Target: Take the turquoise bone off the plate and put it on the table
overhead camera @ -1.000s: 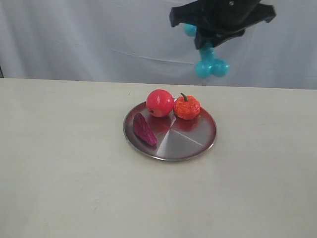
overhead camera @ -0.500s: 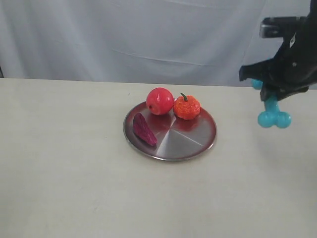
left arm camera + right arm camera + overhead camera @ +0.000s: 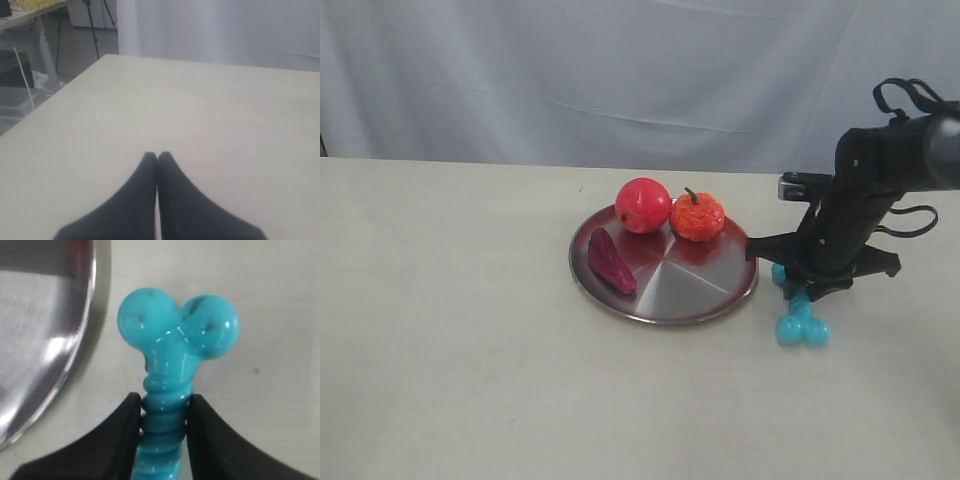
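Observation:
The turquoise bone (image 3: 801, 322) (image 3: 177, 340) hangs low over the beige table (image 3: 470, 380), just right of the silver plate (image 3: 710, 290) (image 3: 45, 315); its lower knobs are at or very near the tabletop. My right gripper (image 3: 804, 290) (image 3: 164, 412) is shut on the bone's ribbed shaft, one black finger (image 3: 117, 430) on each side. My left gripper (image 3: 157, 156) is shut with nothing in it, over bare table (image 3: 210, 110), and is outside the exterior view.
On the plate lie a red apple (image 3: 642, 206), an orange pumpkin-like toy (image 3: 697, 216) and a dark magenta ridged wedge (image 3: 610, 260). A white curtain (image 3: 620, 70) hangs behind the table. The table's left edge (image 3: 50, 97) shows in the left wrist view.
My right gripper has come down and leftward with the bone, from mid-air at the right to just above the table beside the plate's right rim.

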Available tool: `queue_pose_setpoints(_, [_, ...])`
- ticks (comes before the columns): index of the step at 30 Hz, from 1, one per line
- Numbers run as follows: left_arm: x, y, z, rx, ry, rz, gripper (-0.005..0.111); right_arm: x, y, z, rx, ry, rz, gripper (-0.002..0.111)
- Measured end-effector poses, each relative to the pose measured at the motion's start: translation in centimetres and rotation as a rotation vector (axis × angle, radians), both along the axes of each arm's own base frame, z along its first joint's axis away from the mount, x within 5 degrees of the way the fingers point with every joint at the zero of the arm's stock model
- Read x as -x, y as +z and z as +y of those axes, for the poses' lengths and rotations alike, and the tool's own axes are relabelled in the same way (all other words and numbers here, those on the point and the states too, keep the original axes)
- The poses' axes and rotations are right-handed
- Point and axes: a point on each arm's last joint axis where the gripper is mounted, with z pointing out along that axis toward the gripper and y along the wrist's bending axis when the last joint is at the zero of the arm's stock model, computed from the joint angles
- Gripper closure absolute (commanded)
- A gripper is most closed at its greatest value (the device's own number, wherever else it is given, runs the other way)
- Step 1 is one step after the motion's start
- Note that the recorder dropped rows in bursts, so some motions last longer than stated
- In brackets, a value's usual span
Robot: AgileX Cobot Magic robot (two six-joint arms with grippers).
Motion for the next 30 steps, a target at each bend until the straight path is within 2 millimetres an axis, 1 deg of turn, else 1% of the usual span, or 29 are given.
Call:
queue_pose_setpoints(1, [0.0,0.0,0.0,0.0,0.0,0.0,0.107,0.0,-0.4,0.0,-0.002,0.0,0.007,0.107])
queue_pose_setpoints(3, [0.0,0.0,0.0,0.0,0.0,0.0,0.107,0.0,-0.7,0.0,-0.004,0.004,0.015,0.095])
queue_pose_setpoints(4, [0.0,0.0,0.0,0.0,0.0,0.0,0.107,0.0,-0.7,0.0,-0.003,0.008,0.015,0.086])
queue_pose_setpoints(5, [0.0,0.0,0.0,0.0,0.0,0.0,0.107,0.0,-0.7,0.0,-0.001,0.016,0.015,0.067])
queue_pose_setpoints(7, [0.0,0.0,0.0,0.0,0.0,0.0,0.107,0.0,-0.3,0.0,0.004,0.026,0.007,0.054])
queue_pose_setpoints(9, [0.0,0.0,0.0,0.0,0.0,0.0,0.107,0.0,0.6,0.0,0.009,0.03,-0.013,0.051])
queue_pose_setpoints(13, [0.0,0.0,0.0,0.0,0.0,0.0,0.107,0.3,3.4,0.1,0.024,0.039,-0.07,0.051])
queue_pose_setpoints(14, [0.0,0.0,0.0,0.0,0.0,0.0,0.107,0.5,4.7,0.1,0.031,0.041,-0.095,0.052])
queue_pose_setpoints(16, [0.0,0.0,0.0,0.0,0.0,0.0,0.107,0.9,6.6,0.2,0.042,0.047,-0.133,0.058])
queue_pose_setpoints(18, [0.0,0.0,0.0,0.0,0.0,0.0,0.107,1.7,9.7,0.4,0.059,0.047,-0.2,0.069])
queue_pose_setpoints(21, [0.0,0.0,0.0,0.0,0.0,0.0,0.107,3.3,14.0,0.7,0.09,0.052,-0.293,0.088])
queue_pose_setpoints(23, [0.0,0.0,0.0,0.0,0.0,0.0,0.107,4.7,17.0,0.9,0.127,0.063,-0.36,0.1])
queue_pose_setpoints(24, [0.0,0.0,0.0,0.0,0.0,0.0,0.107,5.3,18.1,1.0,0.141,0.071,-0.391,0.106])
queue_pose_setpoints(26, [0.0,0.0,0.0,0.0,0.0,0.0,0.107,6.9,20.8,1.3,0.182,0.088,-0.461,0.109])
queue_pose_setpoints(30, [0.0,0.0,0.0,0.0,0.0,0.0,0.107,10.1,25.2,1.9,0.248,0.126,-0.581,0.109])
